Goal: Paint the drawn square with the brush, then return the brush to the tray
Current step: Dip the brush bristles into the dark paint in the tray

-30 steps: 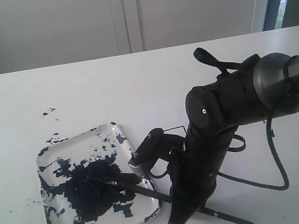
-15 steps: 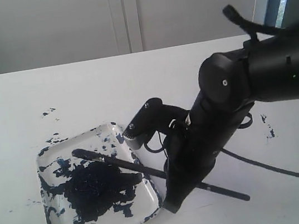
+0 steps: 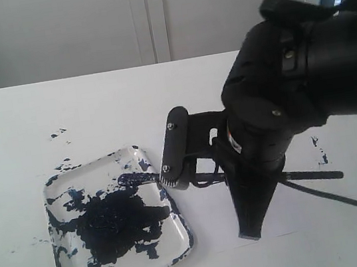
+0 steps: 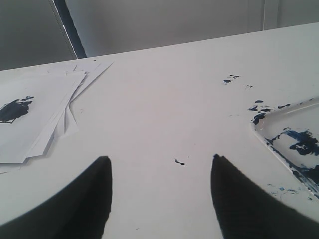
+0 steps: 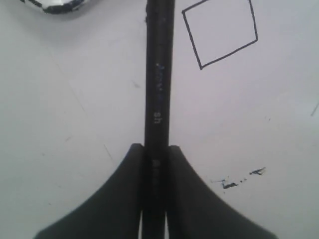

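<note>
We log: right gripper [image 5: 155, 149] jaws clamped on the brush [image 5: 158, 74], drawn square [image 5: 219, 32] blank inside, left gripper [image 4: 159, 169] jaws apart, tray [image 3: 96, 164] lower left of the exterior view.

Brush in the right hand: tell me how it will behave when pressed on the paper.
The brush looks stiff: its shaft runs straight from the right hand without sagging. Thin, so probably light. Pinched by a narrow grip, it may pivot when pressed.

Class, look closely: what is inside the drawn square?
Only bare white surface inside the drawn square; no paint yet. The brush passes beside it. In the exterior view the right arm hides it.
</note>
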Controlling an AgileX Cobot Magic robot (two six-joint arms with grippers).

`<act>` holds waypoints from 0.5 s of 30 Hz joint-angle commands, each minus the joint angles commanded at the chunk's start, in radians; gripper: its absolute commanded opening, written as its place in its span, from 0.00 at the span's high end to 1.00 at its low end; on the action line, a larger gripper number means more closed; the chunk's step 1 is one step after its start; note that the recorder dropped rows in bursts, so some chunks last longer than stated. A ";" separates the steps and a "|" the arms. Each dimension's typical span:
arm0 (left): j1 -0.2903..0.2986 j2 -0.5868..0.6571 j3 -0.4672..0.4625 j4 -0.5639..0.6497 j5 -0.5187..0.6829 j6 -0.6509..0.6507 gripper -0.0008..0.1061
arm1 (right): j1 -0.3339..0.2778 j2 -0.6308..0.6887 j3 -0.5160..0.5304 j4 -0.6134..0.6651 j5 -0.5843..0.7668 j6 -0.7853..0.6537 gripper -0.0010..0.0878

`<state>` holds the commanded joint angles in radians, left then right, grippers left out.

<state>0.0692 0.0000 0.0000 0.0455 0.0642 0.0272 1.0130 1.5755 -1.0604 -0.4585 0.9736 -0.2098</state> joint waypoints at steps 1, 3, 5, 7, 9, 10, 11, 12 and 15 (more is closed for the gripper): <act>0.000 0.000 0.000 0.000 0.000 0.000 0.41 | 0.011 0.020 0.000 -0.021 0.014 0.009 0.99; 0.000 0.000 0.000 0.000 0.000 0.000 0.41 | 0.023 0.045 0.000 -0.033 0.016 0.011 0.99; 0.000 0.000 0.000 0.000 0.000 0.000 0.41 | 0.032 0.068 0.000 -0.037 0.010 0.012 0.99; 0.000 0.000 0.000 0.000 0.000 0.000 0.41 | 0.039 0.094 0.000 -0.037 0.008 0.019 0.99; 0.000 0.000 0.000 0.000 0.000 0.000 0.41 | 0.046 0.113 0.000 -0.043 0.005 0.032 0.99; 0.000 0.000 0.000 0.000 0.000 0.000 0.41 | 0.051 0.124 0.000 -0.043 0.000 0.032 0.99; 0.000 0.000 0.000 0.000 0.000 0.000 0.41 | 0.053 0.129 0.000 -0.043 -0.008 0.034 0.99; 0.000 0.000 0.000 0.000 0.000 0.000 0.41 | 0.053 0.135 0.000 -0.043 -0.013 0.034 0.99; 0.000 0.000 0.000 0.000 0.000 0.000 0.41 | 0.064 0.142 0.000 -0.037 -0.030 0.034 0.99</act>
<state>0.0692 0.0000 0.0000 0.0455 0.0642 0.0272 1.0773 1.7170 -1.0604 -0.4953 0.9438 -0.1757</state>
